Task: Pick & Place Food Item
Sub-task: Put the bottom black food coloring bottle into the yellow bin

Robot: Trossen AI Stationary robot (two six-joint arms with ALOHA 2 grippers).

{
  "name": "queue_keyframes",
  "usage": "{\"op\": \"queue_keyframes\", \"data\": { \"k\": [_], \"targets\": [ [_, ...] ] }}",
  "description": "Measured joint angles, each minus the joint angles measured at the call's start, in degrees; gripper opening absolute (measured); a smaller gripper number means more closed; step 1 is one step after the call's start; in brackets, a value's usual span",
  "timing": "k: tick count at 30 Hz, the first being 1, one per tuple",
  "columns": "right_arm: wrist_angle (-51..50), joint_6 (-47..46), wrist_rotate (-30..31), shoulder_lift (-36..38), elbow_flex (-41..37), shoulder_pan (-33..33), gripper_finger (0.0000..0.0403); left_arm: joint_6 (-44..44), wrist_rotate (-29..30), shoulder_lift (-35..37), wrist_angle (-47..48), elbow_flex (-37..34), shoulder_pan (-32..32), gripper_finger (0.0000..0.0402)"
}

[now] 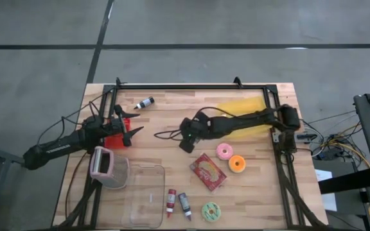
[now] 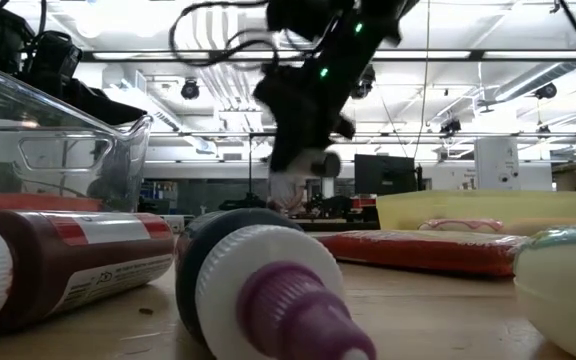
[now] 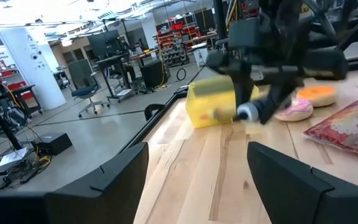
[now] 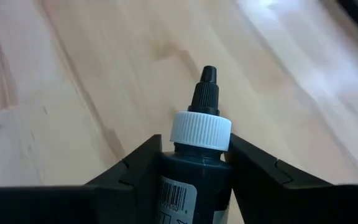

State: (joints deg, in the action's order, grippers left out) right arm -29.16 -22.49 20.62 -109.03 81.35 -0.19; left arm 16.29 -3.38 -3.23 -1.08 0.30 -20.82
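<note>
We are gripping 1 dark bottle in our right gripper mid-table; our left gripper is waiting wide at the left.

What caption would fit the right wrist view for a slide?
Right gripper holds a small dark bottle with a white cap and black nozzle above the wooden table.
</note>
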Motion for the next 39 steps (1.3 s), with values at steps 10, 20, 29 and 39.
{"op": "queue_keyframes", "data": {
  "k": [10,20,29,39],
  "targets": [
    [-11.27,-0.06,7.95,12.99,-1.01,-1.21,0.0162,0.0,-0.01,-0.34,0.44,0.01,0.0,0.0278],
    [-28.58,-14.78,15.7,25.51,-3.51,-3.02,0.0169,0.0,0.02,-0.67,0.56,0.01,0.0,0.0278],
    [-32.12,-21.15,15.67,34.61,-11.95,-6.96,0.0167,0.0,0.02,-0.69,0.59,0.02,0.0,0.0278],
    [-18.46,-22.08,15.55,40.03,-27.25,-14.15,0.0169,0.0,0.04,-0.69,0.63,0.0,0.0,0.0278]
  ]
}}
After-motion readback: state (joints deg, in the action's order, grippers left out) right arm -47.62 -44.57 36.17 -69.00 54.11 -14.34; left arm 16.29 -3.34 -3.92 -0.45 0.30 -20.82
